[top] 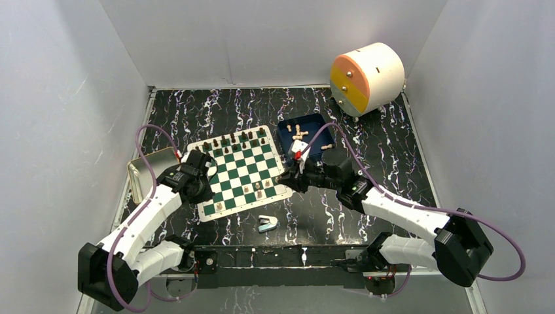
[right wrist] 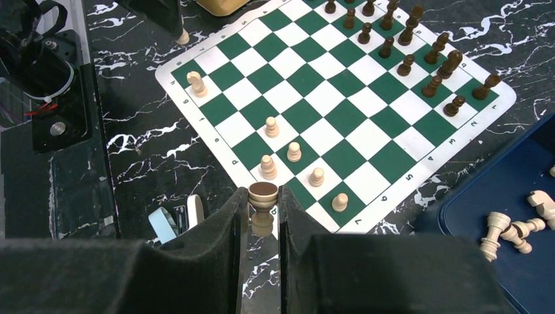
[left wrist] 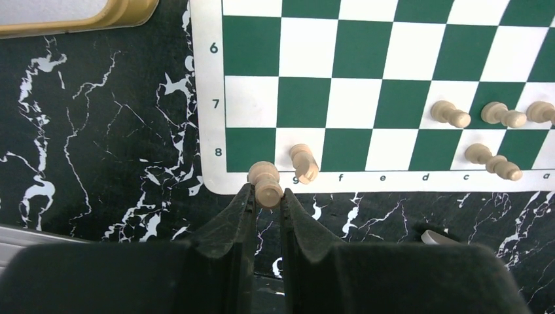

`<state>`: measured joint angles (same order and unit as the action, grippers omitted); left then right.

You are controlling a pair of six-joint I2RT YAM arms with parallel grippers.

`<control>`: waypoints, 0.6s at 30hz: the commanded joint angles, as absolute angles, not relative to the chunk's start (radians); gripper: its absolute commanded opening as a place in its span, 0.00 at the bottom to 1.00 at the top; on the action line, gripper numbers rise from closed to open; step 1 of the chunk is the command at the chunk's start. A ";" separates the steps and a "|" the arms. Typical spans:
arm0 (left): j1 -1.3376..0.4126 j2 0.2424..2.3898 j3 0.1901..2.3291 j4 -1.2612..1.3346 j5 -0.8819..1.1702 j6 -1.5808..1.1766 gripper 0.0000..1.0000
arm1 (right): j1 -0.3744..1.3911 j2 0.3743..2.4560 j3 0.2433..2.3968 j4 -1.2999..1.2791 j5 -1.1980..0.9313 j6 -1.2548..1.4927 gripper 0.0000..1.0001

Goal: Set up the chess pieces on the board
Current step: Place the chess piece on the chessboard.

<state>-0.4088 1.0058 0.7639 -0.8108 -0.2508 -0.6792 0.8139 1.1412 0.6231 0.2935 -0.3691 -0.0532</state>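
Observation:
The green-and-white board [top: 239,171] lies mid-table. Dark pieces [top: 229,140] stand along its far edge, and a few light pieces [top: 252,191] stand near its near edge. My left gripper [top: 203,183] is at the board's left side. In the left wrist view it [left wrist: 265,196] is shut on a light tan piece [left wrist: 268,186] over the corner by square h8, beside a light piece [left wrist: 304,162] on g8. My right gripper [top: 286,180] [right wrist: 263,196] is shut on another light piece [right wrist: 263,206], held base-up just off the board's edge [right wrist: 366,216].
A dark blue tray [top: 315,124] behind the right gripper holds several loose light pieces [right wrist: 510,229]. A light-blue stapler-like object [top: 267,224] lies near the board's front edge. A gold-rimmed tin [top: 150,171] sits left of the board. A white-and-orange cylinder [top: 366,78] stands at the back right.

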 commanded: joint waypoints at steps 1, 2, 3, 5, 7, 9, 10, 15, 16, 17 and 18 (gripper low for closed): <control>-0.405 1.032 0.737 -0.780 -0.298 -0.747 0.00 | 0.818 1.096 0.616 0.363 -0.380 -0.051 0.20; -0.405 1.040 0.740 -0.785 -0.316 -0.752 0.00 | 0.818 1.091 0.607 0.364 -0.379 -0.050 0.20; -0.406 1.048 0.742 -0.789 -0.324 -0.759 0.00 | 0.818 1.086 0.599 0.367 -0.375 -0.051 0.20; -0.404 1.059 0.741 -0.794 -0.328 -0.769 0.00 | 0.818 1.075 0.586 0.370 -0.373 -0.052 0.20; -0.405 1.064 0.738 -0.798 -0.330 -0.776 0.00 | 0.817 1.067 0.580 0.371 -0.373 -0.054 0.21; -0.404 1.067 0.736 -0.801 -0.325 -0.791 0.00 | 0.818 1.059 0.578 0.370 -0.376 -0.056 0.21; -0.401 1.068 0.731 -0.795 -0.309 -0.799 0.00 | 0.817 1.056 0.578 0.370 -0.376 -0.057 0.21; -0.397 1.035 0.697 -0.779 -0.293 -0.863 0.00 | 0.818 1.028 0.584 0.350 -0.378 -0.068 0.21; -0.396 1.023 0.695 -0.782 -0.304 -0.875 0.00 | 0.818 1.020 0.584 0.350 -0.376 -0.069 0.21; -0.396 1.008 0.692 -0.781 -0.314 -0.884 0.00 | 0.818 1.013 0.582 0.349 -0.374 -0.069 0.21; -0.396 0.995 0.687 -0.784 -0.326 -0.897 0.00 | 0.817 1.006 0.580 0.351 -0.374 -0.069 0.21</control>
<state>-0.4019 1.0565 0.6952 -0.7719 -0.2764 -0.8272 0.8139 1.0534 0.5747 0.3092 -0.3691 -0.0566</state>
